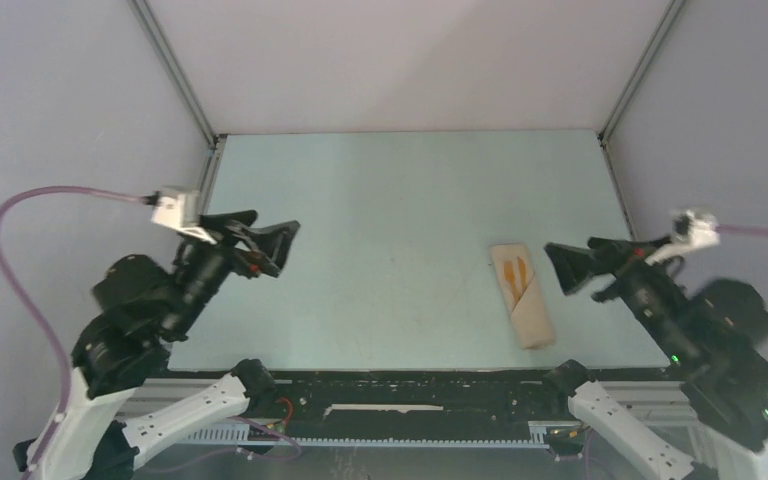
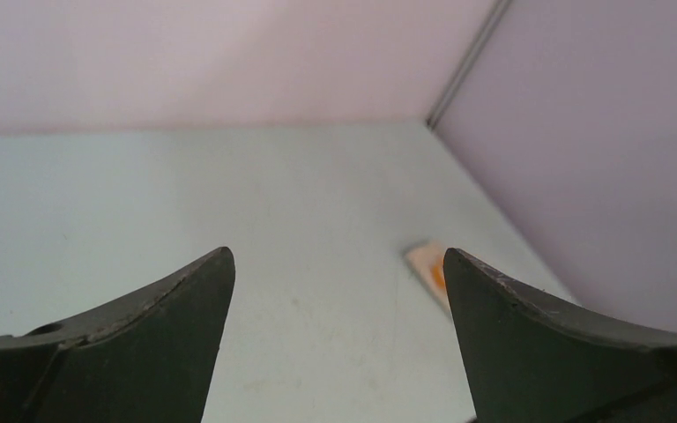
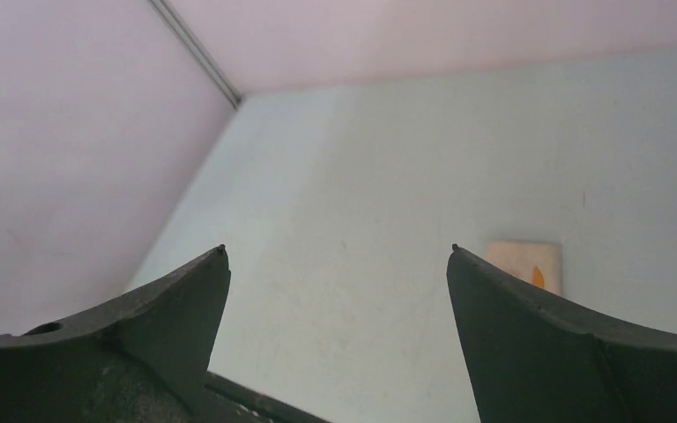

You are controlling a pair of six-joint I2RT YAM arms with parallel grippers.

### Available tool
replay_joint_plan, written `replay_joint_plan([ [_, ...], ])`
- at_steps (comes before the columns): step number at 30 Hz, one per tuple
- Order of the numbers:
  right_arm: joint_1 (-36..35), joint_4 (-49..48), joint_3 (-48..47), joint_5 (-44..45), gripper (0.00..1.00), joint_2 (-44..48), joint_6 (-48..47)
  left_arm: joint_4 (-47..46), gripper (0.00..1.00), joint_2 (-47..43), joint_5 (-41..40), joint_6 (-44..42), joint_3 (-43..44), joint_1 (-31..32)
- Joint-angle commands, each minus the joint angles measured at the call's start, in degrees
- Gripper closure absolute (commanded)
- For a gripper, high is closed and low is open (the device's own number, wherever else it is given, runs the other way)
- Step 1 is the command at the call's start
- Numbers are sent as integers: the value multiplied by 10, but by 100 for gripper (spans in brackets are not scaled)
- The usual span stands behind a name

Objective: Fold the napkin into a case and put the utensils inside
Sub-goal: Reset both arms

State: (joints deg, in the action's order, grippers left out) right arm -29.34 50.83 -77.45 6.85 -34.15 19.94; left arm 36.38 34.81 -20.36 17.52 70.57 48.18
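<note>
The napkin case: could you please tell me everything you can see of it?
The case is a narrow beige-tan cloth rectangle, folded flat, lying slightly slanted on the right side of the pale table. Two orange utensils sit tucked in its slanted pocket at the far end. Nothing else touches it.

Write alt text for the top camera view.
A folded beige napkin case lies on the right of a pale table, two orange utensils in its pocket. The left gripper, over the table's left side, and the right gripper, beside the case, are open and empty.
</note>
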Motion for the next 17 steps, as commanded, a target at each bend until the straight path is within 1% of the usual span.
replay_joint_plan([
  [1, -1, -11, -10, 42, 0, 66, 19, 27, 3, -2, -80, 26, 91, -3],
  [4, 0, -9, -36, 58, 1, 110, -4, 19, 0, -13, -99, 18, 136, -3],
  [9, 9, -17, -63, 77, 0, 166, -48, 18, 0, -20, -129, -3, 185, -3],
  [12, 19, -28, -71, 68, 0, 187, -75, 16, 0, -20, -136, -12, 200, -3],
  [17, 47, -31, -80, 39, 0, 189, -110, -3, 0, -31, -135, -13, 199, -3],
])
